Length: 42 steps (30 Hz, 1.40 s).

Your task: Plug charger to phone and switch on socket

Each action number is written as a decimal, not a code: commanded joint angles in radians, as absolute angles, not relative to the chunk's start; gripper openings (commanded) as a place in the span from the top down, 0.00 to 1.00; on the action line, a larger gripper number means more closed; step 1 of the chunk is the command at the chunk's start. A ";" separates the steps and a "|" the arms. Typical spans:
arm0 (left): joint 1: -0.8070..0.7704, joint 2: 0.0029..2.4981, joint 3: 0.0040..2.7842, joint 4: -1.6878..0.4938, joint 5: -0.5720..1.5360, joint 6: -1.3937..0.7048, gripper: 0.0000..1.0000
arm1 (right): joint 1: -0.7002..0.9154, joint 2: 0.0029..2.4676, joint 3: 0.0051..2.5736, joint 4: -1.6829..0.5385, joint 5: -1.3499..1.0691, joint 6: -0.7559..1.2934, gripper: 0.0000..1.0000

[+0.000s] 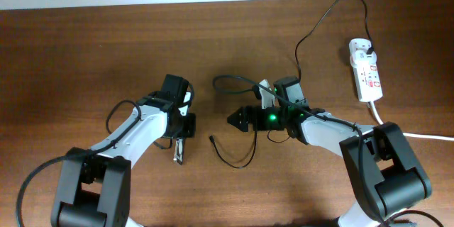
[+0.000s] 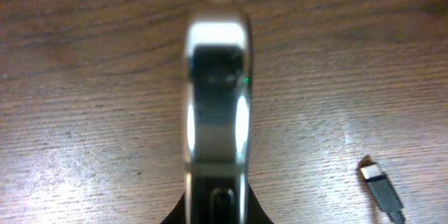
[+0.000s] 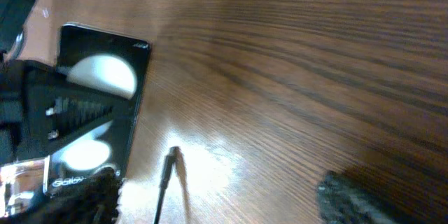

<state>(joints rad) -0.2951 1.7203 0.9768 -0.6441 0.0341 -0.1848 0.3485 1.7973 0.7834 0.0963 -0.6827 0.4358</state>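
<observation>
From overhead, your left hand (image 1: 179,146) is pressed together on the small black rectangular phone (image 1: 177,157). The phone stands on edge on the brown wooden table (image 1: 85,50), at about 8 o'clock from the centre. The small black plug tip of the long thin black charger (image 1: 211,139) lies on the table at 3 o'clock of the phone, apart from it. Your right hand (image 1: 236,119) sits at 2 o'clock of that tip, spread wide and holding nothing. The white elongated socket (image 1: 367,71) with red marks lies at 2 o'clock on the table, with a black plug in its far end and a thick white cord (image 1: 418,136) at its near end.

In the left wrist view, you see the phone (image 2: 215,105) edge-on, upright, with a silvery rim. The charger tip (image 2: 381,187) lies at 4 o'clock of it, apart.

In the right wrist view, the phone's glossy screen (image 3: 105,77) shows two white round spots at 10 o'clock. A black ribbed finger of your left hand (image 3: 49,112) lies across it. The charger tip (image 3: 171,159) rests on the table between your right hand's blurred pads (image 3: 353,194), which stand well apart.
</observation>
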 commanded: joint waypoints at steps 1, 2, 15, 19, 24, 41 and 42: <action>-0.271 1.697 0.989 -0.620 0.119 -0.190 1.00 | 0.355 1.782 0.785 0.084 -0.669 0.422 0.01; -0.261 1.694 1.002 -0.620 0.166 -0.189 1.00 | 0.355 1.782 0.785 0.081 -0.669 0.422 0.01; 0.018 1.690 1.043 -0.360 1.002 -0.157 1.00 | 0.355 1.783 0.785 0.069 -0.668 0.422 0.01; 0.025 1.690 1.042 -0.330 1.254 0.111 1.00 | 0.355 1.783 0.785 0.066 -0.668 0.396 0.01; 0.025 1.690 1.042 -0.328 1.247 0.243 1.00 | 0.355 1.783 0.785 0.041 -0.634 0.380 0.01; 0.095 1.690 1.040 -0.305 0.927 -0.147 1.00 | 0.701 1.680 1.064 -0.517 -0.111 0.311 0.01; 0.112 1.690 1.035 -0.307 0.927 -0.168 1.00 | 0.712 1.680 1.064 -0.512 -0.112 0.311 0.01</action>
<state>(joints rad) 0.0605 1.7195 1.0214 -0.3008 0.9245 -0.0959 0.6773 1.6939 1.0512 -0.5163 -0.1974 0.3176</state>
